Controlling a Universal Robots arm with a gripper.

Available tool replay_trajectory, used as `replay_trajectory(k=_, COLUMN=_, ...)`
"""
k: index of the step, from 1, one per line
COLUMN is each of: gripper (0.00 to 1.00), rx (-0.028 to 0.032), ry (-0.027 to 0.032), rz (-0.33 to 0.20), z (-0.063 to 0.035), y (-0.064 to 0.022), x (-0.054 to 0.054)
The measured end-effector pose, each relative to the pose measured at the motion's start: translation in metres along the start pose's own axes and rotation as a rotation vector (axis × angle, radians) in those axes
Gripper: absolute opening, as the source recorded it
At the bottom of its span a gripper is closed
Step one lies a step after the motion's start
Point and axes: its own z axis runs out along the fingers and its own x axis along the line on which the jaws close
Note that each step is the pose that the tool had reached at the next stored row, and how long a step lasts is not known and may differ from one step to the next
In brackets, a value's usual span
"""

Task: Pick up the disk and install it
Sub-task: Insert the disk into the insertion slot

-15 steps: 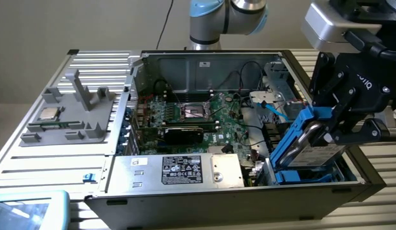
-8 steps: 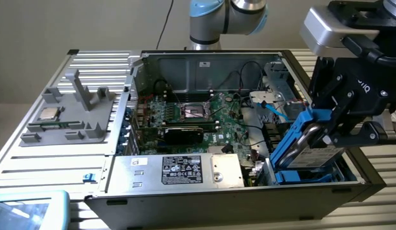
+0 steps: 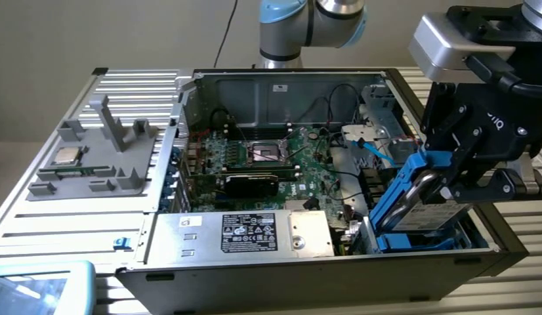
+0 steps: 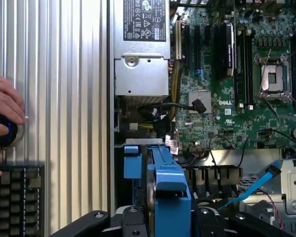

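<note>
— Blue bracket, silver body: we see the disk [image 3: 409, 197] tilted steeply in the gripper [image 3: 448, 191], above the blue drive bay [image 3: 420, 241] in the near corner of the open computer case [image 3: 253, 275], on the exterior view's right.
— Agreed. We find the jaws about half closed, clamped on the disk's two sides. Its lower end reaches the bay; whether it is seated we cannot tell.
— And the silver box with the black label [image 3: 245, 233]?
— Just beside the bay.

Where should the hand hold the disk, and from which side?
Grip the top end of the blue bracket, coming from above. The disk stands on edge, tilted, its lower end at the blue bay, so only the top is free.
</note>
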Motion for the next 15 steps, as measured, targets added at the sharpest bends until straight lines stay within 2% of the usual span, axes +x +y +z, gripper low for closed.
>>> replay_trajectory(k=4, gripper=0.37, rx=0.0, ry=-0.0003, rz=0.0, z=0.0002, y=0.0, x=0.0)
replay_trajectory(k=5, gripper=0.38, rx=0.0001, ry=-0.0021, rz=0.0, z=0.0006, y=-0.0001, x=-0.0001)
replay_trajectory(k=7, gripper=0.38, rx=0.0, ry=-0.0009, rz=0.0, z=0.0006, y=-0.0001, x=0.0)
replay_trajectory(k=8, gripper=0.45, rx=0.0, ry=-0.0009, rz=0.0, z=0.0006, y=-0.0001, x=0.0)
replay_trajectory(k=15, gripper=0.45, rx=0.0, ry=-0.0006, rz=0.0, z=0.0004, y=-0.0004, x=0.0)
